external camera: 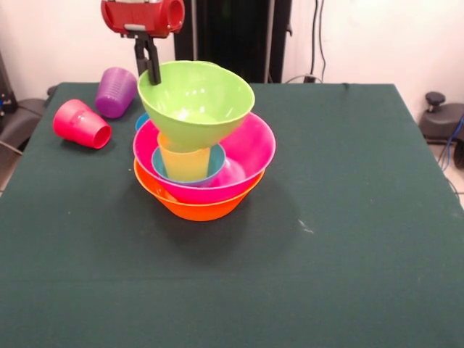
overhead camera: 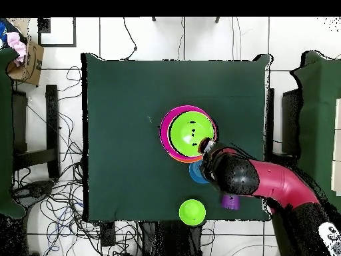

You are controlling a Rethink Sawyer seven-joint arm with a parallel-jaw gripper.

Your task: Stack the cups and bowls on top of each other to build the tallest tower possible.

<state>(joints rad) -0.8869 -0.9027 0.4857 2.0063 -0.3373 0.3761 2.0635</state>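
The tower (external camera: 204, 156) stands mid-table: an orange bowl (external camera: 196, 208) at the bottom, a pink bowl (external camera: 250, 148) in it, then a blue bowl (external camera: 163, 168) holding the yellow cup (external camera: 190, 163). A medium green bowl (external camera: 197, 101) sits tilted on the yellow cup. My gripper (external camera: 151, 71) is shut on its far left rim. From above, the green bowl (overhead camera: 192, 131) fills the pink bowl (overhead camera: 165, 137), with the gripper (overhead camera: 205, 145) at its edge. The red cup (external camera: 81, 125) and purple cup (external camera: 116, 92) lie on their sides at the far left.
A second blue bowl (external camera: 141, 120) peeks out behind the tower, the same blue bowl (overhead camera: 197, 175) seen from above beside my arm (overhead camera: 256, 179). A small green bowl (overhead camera: 192, 212) stands near the table edge. Cables (overhead camera: 53, 200) and other furniture surround the table (overhead camera: 120, 100).
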